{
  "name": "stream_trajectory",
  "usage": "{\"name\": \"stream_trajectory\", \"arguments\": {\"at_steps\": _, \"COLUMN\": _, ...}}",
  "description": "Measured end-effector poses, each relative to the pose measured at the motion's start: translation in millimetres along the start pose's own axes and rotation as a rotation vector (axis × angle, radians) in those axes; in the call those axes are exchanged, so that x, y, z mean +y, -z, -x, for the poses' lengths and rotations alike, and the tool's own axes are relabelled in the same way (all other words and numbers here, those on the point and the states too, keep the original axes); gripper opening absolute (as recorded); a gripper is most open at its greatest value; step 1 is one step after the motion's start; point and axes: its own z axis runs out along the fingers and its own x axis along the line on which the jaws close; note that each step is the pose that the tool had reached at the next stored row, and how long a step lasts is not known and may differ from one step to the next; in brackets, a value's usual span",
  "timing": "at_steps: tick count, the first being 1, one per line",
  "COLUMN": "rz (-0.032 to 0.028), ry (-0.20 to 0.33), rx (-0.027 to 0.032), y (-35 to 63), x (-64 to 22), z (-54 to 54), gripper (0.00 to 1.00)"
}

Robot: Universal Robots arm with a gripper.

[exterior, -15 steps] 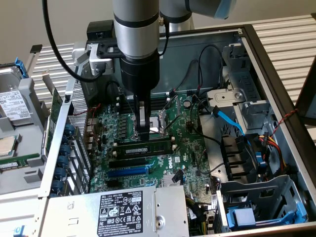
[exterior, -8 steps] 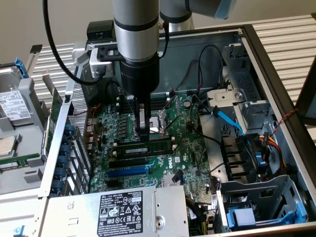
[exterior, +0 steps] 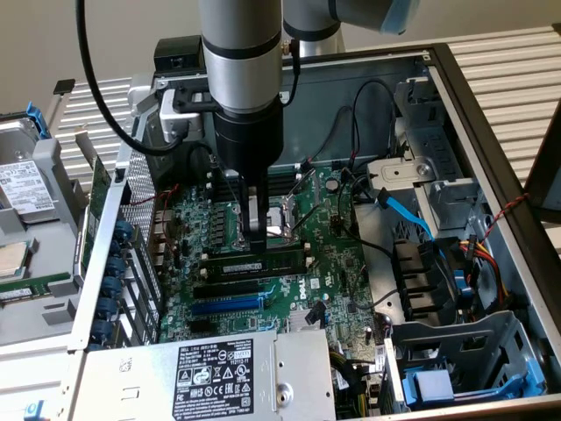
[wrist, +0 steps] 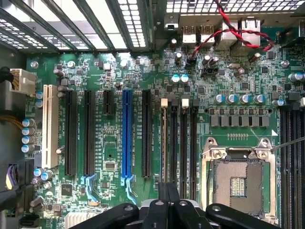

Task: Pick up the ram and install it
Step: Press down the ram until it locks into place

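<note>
My claw (exterior: 255, 239) clenched, pressing down on long dark-green ram stick (exterior: 259, 261) in black slot of green motherboard (exterior: 337, 263). Judgement: push straight, even along stick, watch end latches.

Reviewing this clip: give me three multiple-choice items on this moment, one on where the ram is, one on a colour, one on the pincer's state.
1. Where is the ram?
A. On the power supply
B. Along a slot beside the CPU socket, under the pincer
C. In the drive cage

2. What colour is the one coloured long slot among the black ones?
A. Red
B. Orange
C. Blue

3. How is the pincer?
A. Shut
B. Wide open
C. Clamped on a cable

Answers:
1. B: the ram lies next to the CPU socket, with the pincer directly above it.
2. C: the blue slot stands between black slots.
3. A: in the wrist view its fingers sit together.
</note>
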Motion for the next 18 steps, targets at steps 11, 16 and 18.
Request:
{"name": "stream_trajectory", "arguments": {"at_steps": 11, "rz": -0.0083, "ry": 0.0, "rx": -0.0005, "y": -4.7, "x": 2.1, "z": -0.1, "gripper": 0.11}}
{"name": "stream_trajectory", "arguments": {"at_steps": 16, "rz": -0.0097, "ry": 0.0, "rx": -0.0002, "y": -6.3, "x": 2.2, "z": -0.1, "gripper": 0.11}}
{"name": "stream_trajectory", "arguments": {"at_steps": 18, "rz": -0.0102, "ry": 0.0, "rx": -0.0005, "y": -6.5, "x": 2.4, "z": -0.1, "gripper": 0.11}}
